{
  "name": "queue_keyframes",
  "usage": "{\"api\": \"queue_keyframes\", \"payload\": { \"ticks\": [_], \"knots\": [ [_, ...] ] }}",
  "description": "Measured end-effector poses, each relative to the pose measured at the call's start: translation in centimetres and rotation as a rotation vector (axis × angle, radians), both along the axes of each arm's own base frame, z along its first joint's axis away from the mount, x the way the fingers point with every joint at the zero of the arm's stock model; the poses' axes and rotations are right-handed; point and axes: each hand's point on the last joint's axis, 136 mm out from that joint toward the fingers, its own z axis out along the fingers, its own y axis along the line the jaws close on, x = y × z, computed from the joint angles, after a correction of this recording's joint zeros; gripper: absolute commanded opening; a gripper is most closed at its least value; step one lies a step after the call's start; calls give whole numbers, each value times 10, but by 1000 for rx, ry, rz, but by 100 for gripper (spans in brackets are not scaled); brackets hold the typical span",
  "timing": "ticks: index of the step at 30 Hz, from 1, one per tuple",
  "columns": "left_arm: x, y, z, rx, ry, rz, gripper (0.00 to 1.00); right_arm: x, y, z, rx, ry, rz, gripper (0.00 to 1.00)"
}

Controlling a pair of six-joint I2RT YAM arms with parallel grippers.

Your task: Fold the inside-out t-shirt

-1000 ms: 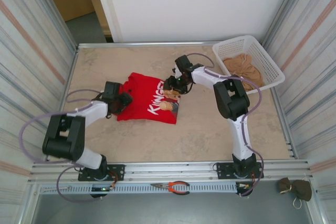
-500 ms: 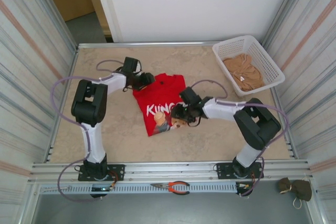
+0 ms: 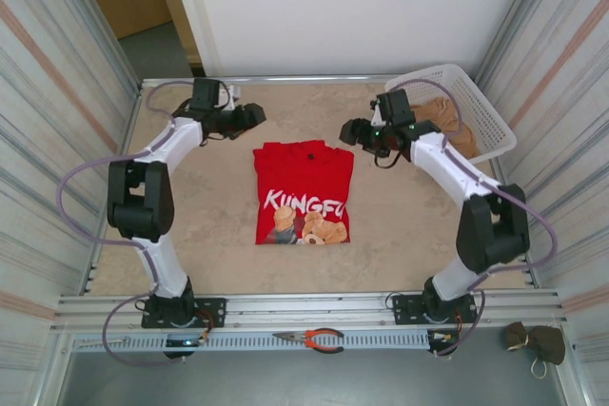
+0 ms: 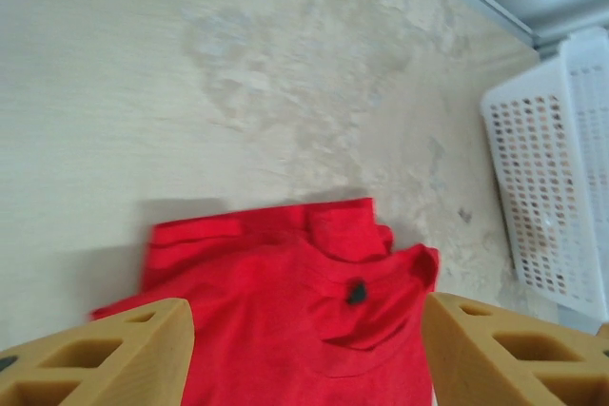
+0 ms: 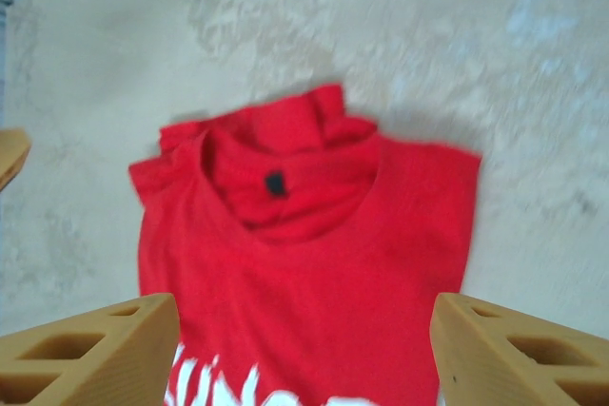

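The inside-out t-shirt (image 3: pixel 304 178) is bright red and lies flat as a neat rectangle in the middle of the table, collar toward the far side, white lettering and a bear print facing up. My left gripper (image 3: pixel 252 119) hovers off the shirt's far left corner, open with nothing in it. My right gripper (image 3: pixel 350 132) hovers off the far right corner, also open with nothing between its fingers. The left wrist view has the t-shirt (image 4: pixel 266 282) and its collar below the left gripper (image 4: pixel 306 316). In the right wrist view the t-shirt (image 5: pixel 314 263) lies beneath the right gripper (image 5: pixel 304 316).
A white basket (image 3: pixel 447 69) holding a tan-brown garment (image 3: pixel 442 121) stands at the back right, close behind the right arm; the basket (image 4: pixel 552 197) edges the left wrist view. Orange-handled pliers (image 3: pixel 319 338) lie on the front rail. Metal walls fence the table.
Both arms swung up and back to the far side and their jaws opened wider, off the cloth. The shirt now lies squared up rather than skewed.
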Motion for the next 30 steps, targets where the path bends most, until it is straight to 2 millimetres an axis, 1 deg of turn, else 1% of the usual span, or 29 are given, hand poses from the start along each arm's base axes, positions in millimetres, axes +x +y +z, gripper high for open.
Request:
{"api": "queue_keyframes", "payload": {
  "ticks": [2,4,6,8,11,13,16,17,18,19,20,22,23,24,25,28,30],
  "knots": [
    [-1,9,-15,14,40,8,65,14,1,-19,-13,31,37,70],
    [-5,9,-33,25,91,-2,65,20,5,-45,-28,83,70,70],
    [-11,6,-51,33,138,-21,65,20,6,-73,-47,141,93,70],
    [-15,2,-64,33,178,-36,65,14,7,-98,-60,207,108,70],
    [-20,-3,-75,32,207,-59,65,11,6,-118,-74,253,122,70],
    [-21,-4,-78,31,211,-68,64,13,7,-123,-77,265,122,70],
    [-23,-7,-79,29,213,-80,60,19,9,-126,-74,263,123,67],
    [-23,-8,-80,26,215,-83,57,21,10,-127,-74,264,123,64],
    [-23,-9,-82,25,216,-86,53,22,10,-129,-74,263,123,59],
    [-23,-11,-83,24,218,-90,47,23,10,-131,-74,265,121,52],
    [-24,-12,-86,24,221,-94,38,23,10,-133,-74,271,119,43],
    [-24,-12,-93,22,228,-94,20,22,10,-136,-72,277,119,18],
    [-25,-14,-97,22,235,-96,11,23,9,-137,-68,279,120,8],
    [-26,-14,-99,23,242,-97,3,23,10,-136,-62,280,120,0],
    [-27,-14,-101,23,245,-99,0,23,9,-136,-54,282,119,0],
    [-25,-15,-100,19,232,-97,0,25,10,-134,-46,271,122,0],
    [-23,-14,-97,18,212,-92,0,26,10,-129,-42,255,122,0]
  ]
}}
